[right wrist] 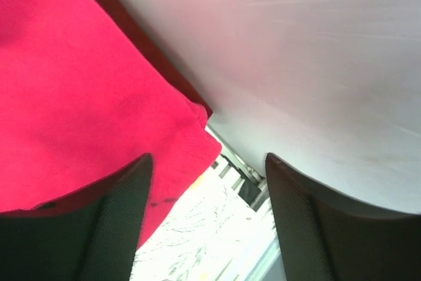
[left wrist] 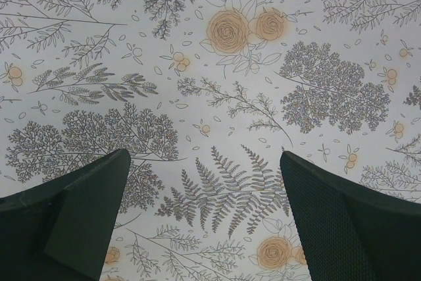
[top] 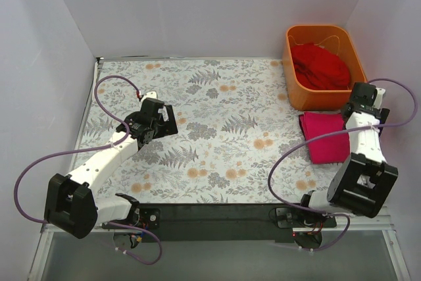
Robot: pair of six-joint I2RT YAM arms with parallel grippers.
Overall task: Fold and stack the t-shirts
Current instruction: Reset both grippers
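Overhead view: a bench draped in a grey floral-print cloth (top: pixel 223 116) (left wrist: pixel 217 97), with plain white walls (right wrist: pixel 316 51) on 3 sides. Two white-and-black robot arms are bolted at the near edge, and thin purple cables (top: pixel 105 85) loop off each.

Far R corner: an orange rectangular plastic tub (top: pixel 287 64) holds a scarlet t-shirt (top: pixel 320 65), bunched up inside.

Just near of the tub, by the R edge of the bench, a bright magenta-pink t-shirt (top: pixel 325 137) (right wrist: pixel 72 83) lies folded into a flat rectangle on the cloth. In the R wrist view a darker red strip runs along one edge of it. Cannot tell if that is shadow or a second garment beneath.

The R arm (top: pixel 363 139) reaches along the R edge, its wrist beside the far R corner of the pink tee and close to the tub. The R jaws are released: the two black fingers (right wrist: pixel 99 228) stand apart w/ nothing between them. One finger is over the tee's edge, the other is in front of the wall.

The L arm (top: pixel 99 166) stretches to the L-centre of the bench, well apart from both tees. The L jaws are spread wide and grasp nothing. Their black fingers (left wrist: pixel 72 222) hang above the cloth's printed ferns and pale orange roses.
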